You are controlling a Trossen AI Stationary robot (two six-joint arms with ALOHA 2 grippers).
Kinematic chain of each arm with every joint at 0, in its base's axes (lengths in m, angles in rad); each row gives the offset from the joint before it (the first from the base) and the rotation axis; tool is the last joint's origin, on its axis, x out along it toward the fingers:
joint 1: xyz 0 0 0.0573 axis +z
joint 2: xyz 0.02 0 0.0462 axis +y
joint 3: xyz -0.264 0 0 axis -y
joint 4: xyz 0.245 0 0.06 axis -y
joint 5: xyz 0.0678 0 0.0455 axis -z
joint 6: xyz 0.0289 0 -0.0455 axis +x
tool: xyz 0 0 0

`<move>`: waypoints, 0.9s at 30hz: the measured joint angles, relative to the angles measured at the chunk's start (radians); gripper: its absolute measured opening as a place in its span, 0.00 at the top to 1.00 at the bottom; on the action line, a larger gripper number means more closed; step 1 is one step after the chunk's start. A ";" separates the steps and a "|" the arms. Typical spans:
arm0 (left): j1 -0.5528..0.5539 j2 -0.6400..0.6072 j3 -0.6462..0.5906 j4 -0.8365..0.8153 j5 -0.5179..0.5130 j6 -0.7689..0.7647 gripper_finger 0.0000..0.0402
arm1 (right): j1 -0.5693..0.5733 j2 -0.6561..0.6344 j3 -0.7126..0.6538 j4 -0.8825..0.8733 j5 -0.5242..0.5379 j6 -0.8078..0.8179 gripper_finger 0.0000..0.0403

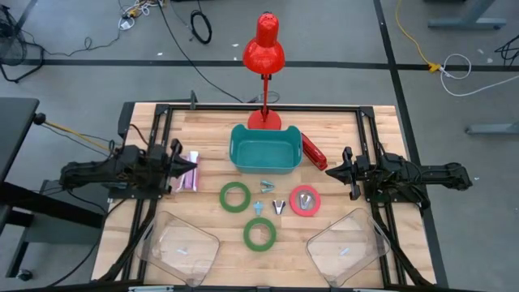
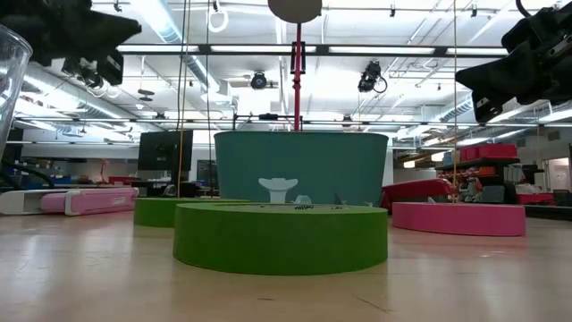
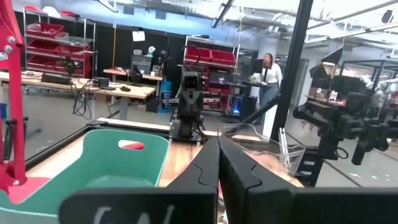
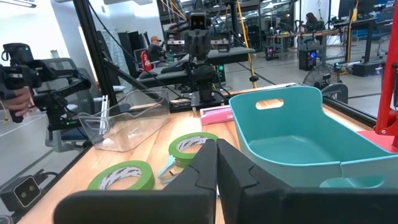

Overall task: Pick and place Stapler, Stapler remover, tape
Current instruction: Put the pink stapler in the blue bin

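Observation:
Two green tape rolls (image 1: 235,196) (image 1: 259,234) and a red-pink roll (image 1: 305,201) lie flat on the wooden table, in front of a teal bin (image 1: 263,150). Small staple removers (image 1: 267,187) (image 1: 279,206) lie between the rolls. A red stapler (image 1: 314,152) rests to the right of the bin. A pink stapler (image 1: 190,171) lies left of it, far below my left gripper (image 1: 183,166). My left gripper (image 3: 218,142) is shut and empty above the table's left side. My right gripper (image 1: 332,172) (image 4: 216,144) is shut and empty at the right side.
A red desk lamp (image 1: 263,49) stands behind the bin. Two clear plastic containers (image 1: 180,246) (image 1: 347,243) sit near the front edge, left and right. Black frame rails (image 1: 259,108) run around the table. A person stands in the room beyond the table (image 3: 268,74).

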 joint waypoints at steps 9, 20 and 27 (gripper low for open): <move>0.000 0.000 0.128 -0.182 0.000 0.041 0.98 | 0.000 0.000 0.000 0.000 0.000 0.000 0.98; 0.000 0.017 0.274 -0.361 -0.048 0.053 0.98 | 0.000 0.000 0.000 0.000 0.000 0.000 0.98; 0.000 0.118 0.338 -0.380 -0.049 0.103 0.98 | 0.000 0.000 0.000 0.000 0.000 0.000 0.98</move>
